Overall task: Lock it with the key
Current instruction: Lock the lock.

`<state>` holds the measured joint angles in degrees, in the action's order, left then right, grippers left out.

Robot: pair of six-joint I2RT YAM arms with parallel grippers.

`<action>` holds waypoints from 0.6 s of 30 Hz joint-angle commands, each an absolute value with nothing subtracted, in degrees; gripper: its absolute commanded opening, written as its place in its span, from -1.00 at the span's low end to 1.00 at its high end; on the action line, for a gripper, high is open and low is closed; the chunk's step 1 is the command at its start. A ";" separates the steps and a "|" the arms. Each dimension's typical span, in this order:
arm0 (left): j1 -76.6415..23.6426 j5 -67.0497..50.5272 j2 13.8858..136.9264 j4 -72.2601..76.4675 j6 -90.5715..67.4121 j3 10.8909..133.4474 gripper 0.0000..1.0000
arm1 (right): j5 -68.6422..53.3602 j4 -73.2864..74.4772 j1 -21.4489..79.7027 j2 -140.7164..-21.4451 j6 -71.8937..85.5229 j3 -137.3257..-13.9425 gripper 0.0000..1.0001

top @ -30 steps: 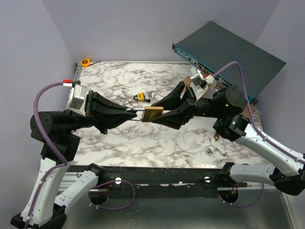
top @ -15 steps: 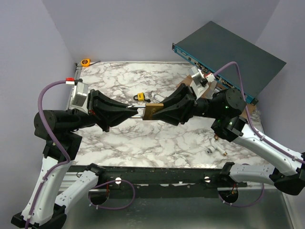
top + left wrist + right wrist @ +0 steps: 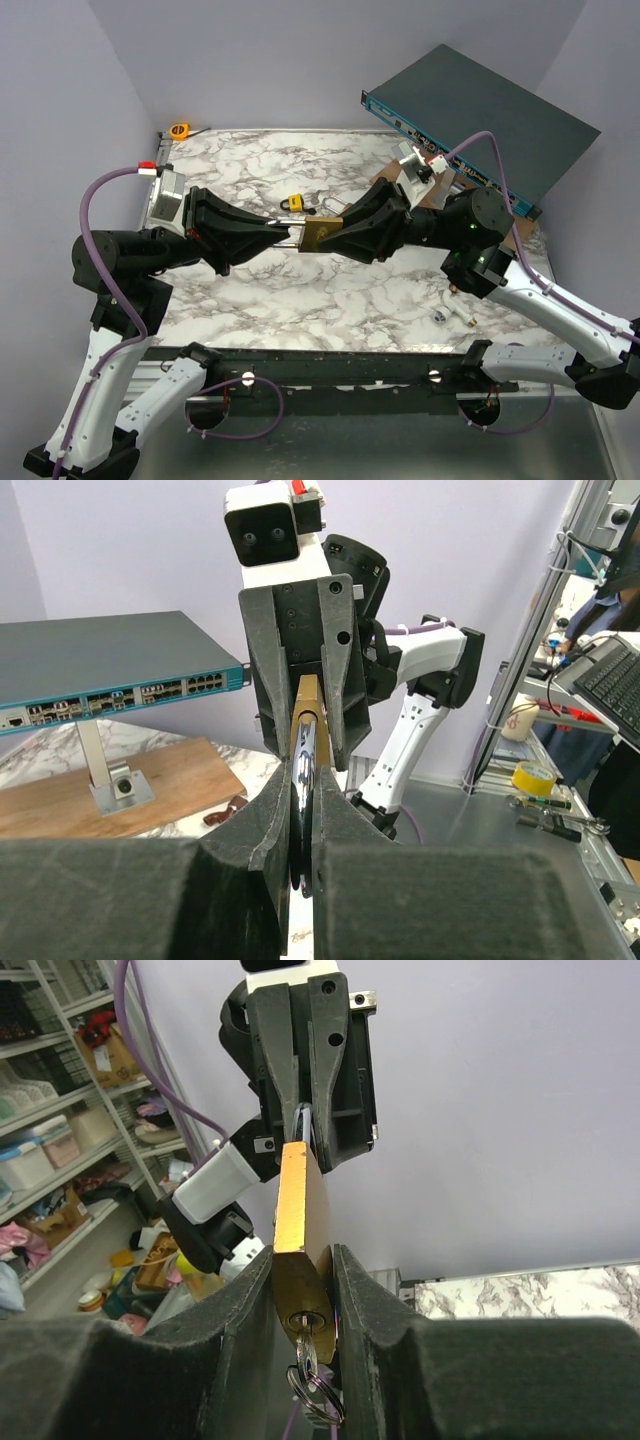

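Padlock [image 3: 297, 1210] mid-air: right gripper [image 3: 300, 1256] clenched on its brass body, key [image 3: 305, 1357] in keyhole toward its palm, left gripper [image 3: 303, 778] clamped on shackle [image 3: 303, 815] just beyond; suggest pushing shackle home squarely, axes aligned, no twisting.

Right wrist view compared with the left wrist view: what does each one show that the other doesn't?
Only right wrist: the silver key with its ring, seated in the keyhole. Only left wrist: the blue-grey network switch above a wooden board. Both: the rectangular brass padlock, its body clamped by the right gripper, its steel shackle pinched by the left gripper.
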<state>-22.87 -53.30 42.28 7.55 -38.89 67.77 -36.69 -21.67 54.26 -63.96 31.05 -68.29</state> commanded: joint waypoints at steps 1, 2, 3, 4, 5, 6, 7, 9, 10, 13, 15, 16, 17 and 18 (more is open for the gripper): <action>-22.59 -49.38 42.13 12.63 -39.55 68.11 -1.00 | -36.12 -23.86 54.32 -63.59 31.47 -67.76 -0.35; -22.59 -49.38 42.20 12.66 -39.55 68.12 -1.00 | -36.19 -23.78 54.32 -63.70 31.44 -67.91 -0.31; -22.59 -49.39 42.28 12.72 -39.64 68.03 -1.00 | -36.37 -23.67 54.33 -63.75 31.42 -68.10 -0.30; -22.59 -49.48 42.32 12.81 -39.68 68.03 -1.00 | -36.40 -23.58 54.32 -63.88 31.33 -68.20 -0.29; -22.59 -49.48 42.36 12.90 -39.77 67.96 -1.00 | -36.39 -23.62 54.32 -63.90 31.38 -68.12 -0.29; -22.59 -49.38 42.35 12.92 -39.78 67.86 -1.00 | -36.39 -23.64 54.32 -63.83 31.38 -68.05 -0.29; -22.59 -49.37 42.34 12.94 -39.80 67.85 -1.00 | -36.39 -23.64 54.32 -63.87 31.33 -68.03 -0.29; -22.59 -49.30 42.30 12.92 -39.79 67.94 -1.00 | -36.39 -23.71 54.32 -63.76 31.40 -67.85 -0.29; -22.57 -49.30 42.34 12.92 -39.79 67.94 -1.00 | -36.30 -23.64 54.32 -63.81 31.30 -67.77 -0.29; -22.59 -49.25 42.44 12.92 -39.84 67.94 -1.00 | -35.66 -23.29 54.32 -63.51 30.91 -67.68 -0.30; -22.59 -49.38 42.45 12.92 -39.90 67.81 -1.00 | -35.30 -22.72 54.27 -63.51 30.64 -67.99 -0.40; -22.59 -49.39 42.54 12.92 -39.94 67.85 -1.00 | -35.18 -22.31 54.32 -63.61 30.63 -68.18 -0.47; -22.59 -49.45 42.54 12.92 -40.07 67.77 -1.00 | -34.96 -22.01 54.32 -63.71 30.59 -68.36 -0.59; -22.59 -49.69 42.62 12.96 -40.16 67.68 -1.00 | -34.77 -21.69 54.32 -63.72 30.61 -68.54 -0.71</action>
